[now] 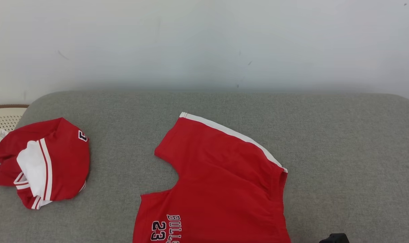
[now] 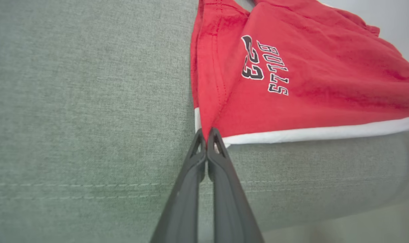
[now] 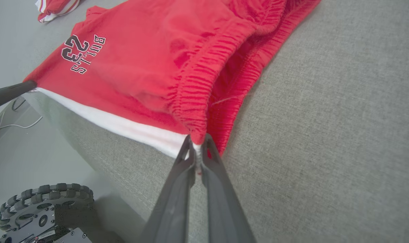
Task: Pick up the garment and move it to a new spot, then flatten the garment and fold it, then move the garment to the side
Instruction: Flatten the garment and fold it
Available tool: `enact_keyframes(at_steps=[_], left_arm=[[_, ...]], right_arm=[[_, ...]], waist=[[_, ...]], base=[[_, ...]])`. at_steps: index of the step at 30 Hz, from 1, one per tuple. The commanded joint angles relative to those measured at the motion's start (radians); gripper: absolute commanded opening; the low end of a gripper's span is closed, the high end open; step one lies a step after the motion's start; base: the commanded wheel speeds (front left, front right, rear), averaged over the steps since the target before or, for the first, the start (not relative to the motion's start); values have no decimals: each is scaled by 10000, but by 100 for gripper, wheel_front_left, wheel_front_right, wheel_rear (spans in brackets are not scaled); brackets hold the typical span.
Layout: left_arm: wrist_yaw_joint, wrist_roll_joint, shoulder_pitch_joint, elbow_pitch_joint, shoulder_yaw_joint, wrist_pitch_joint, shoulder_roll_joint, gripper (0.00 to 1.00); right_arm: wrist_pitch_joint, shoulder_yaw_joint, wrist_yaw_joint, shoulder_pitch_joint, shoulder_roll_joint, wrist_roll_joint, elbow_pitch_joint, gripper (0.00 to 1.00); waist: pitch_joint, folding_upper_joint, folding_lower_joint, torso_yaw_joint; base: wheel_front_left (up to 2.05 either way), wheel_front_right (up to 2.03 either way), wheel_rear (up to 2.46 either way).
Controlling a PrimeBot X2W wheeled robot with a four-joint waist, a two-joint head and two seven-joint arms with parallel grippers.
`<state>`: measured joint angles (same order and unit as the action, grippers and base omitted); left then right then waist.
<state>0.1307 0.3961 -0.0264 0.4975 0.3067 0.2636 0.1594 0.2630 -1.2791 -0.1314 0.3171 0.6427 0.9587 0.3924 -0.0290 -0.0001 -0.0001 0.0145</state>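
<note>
Shorts point(image 1: 221, 182): we see them spread on the grey cushion point(image 1: 342, 152), near side at its front edge.
Left gripper point(image 2: 207, 135): we hold its jaws closed on the white-trimmed leg corner.
Right gripper point(image 3: 197, 143): we pinch the waistband corner, jaws closed.

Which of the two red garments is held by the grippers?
The spread-out shorts printed BULLS 23: the left gripper and right gripper each pinch a corner of their white-striped edge. The crumpled red-and-white garment lies apart.
</note>
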Motion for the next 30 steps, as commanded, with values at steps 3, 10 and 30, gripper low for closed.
enact_keyframes(at_steps=[3,10,30], left_arm=[[-13,-4,258,-96,-60,10,137,0],[-12,-420,-483,-1308,-229,10,269,0],[-11,-1772,-6207,-527,-762,10,-38,0]], right_arm=[[-139,-34,13,-275,74,-153,-295,0],[29,99,13,308,97,380,-524,0],[12,3589,10,1805,-534,2019,-2087,0]], waist=[[-43,1,1,37],[205,1,1,71],[3205,1,1,-756]], base=[[0,0,0],[0,0,0],[0,0,0]])
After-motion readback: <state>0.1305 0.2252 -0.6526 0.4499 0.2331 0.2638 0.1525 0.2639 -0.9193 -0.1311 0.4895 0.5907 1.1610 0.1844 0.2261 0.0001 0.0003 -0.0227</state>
